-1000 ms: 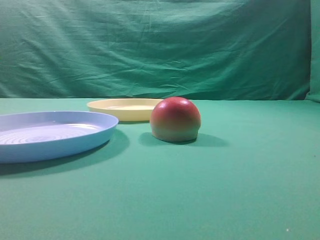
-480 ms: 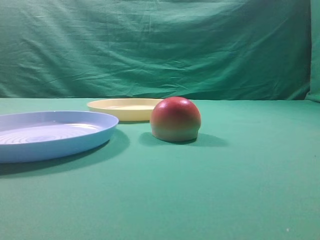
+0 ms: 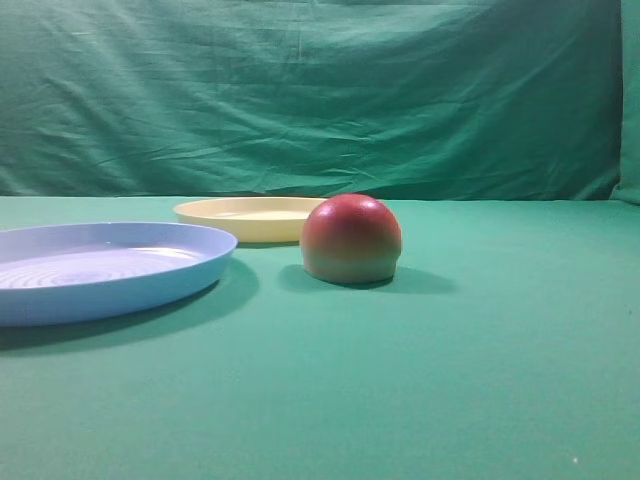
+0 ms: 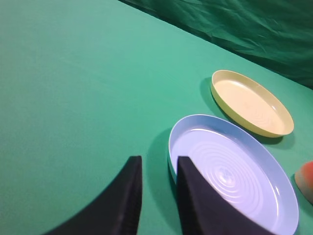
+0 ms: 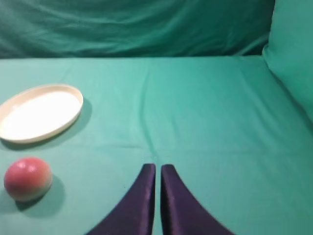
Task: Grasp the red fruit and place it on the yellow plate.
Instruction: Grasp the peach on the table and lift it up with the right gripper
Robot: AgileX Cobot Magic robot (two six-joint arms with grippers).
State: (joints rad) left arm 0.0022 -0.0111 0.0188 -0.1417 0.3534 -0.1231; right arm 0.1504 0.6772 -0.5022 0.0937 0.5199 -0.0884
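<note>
While the red fruit (image 3: 351,238) sits flat-side down on the green tabletop (image 3: 480,380), just right of the yellow plate (image 3: 250,217) and free of any grip, neither arm has reached it. Its flat base keeps it from rolling, so it should wait steadily for a grasp from above. Seen from the right wrist, the right gripper (image 5: 157,169) has its two dark fingers pressed nearly together, closed on nothing, with the fruit off to its left and the plate beyond. The left gripper (image 4: 155,164) hangs above the near rim of the light-blue plate (image 4: 254,215); a narrow gap shows between its fingers, so it reads as slightly open and empty. Judging by position, the right arm looks better placed to start the approach.
</note>
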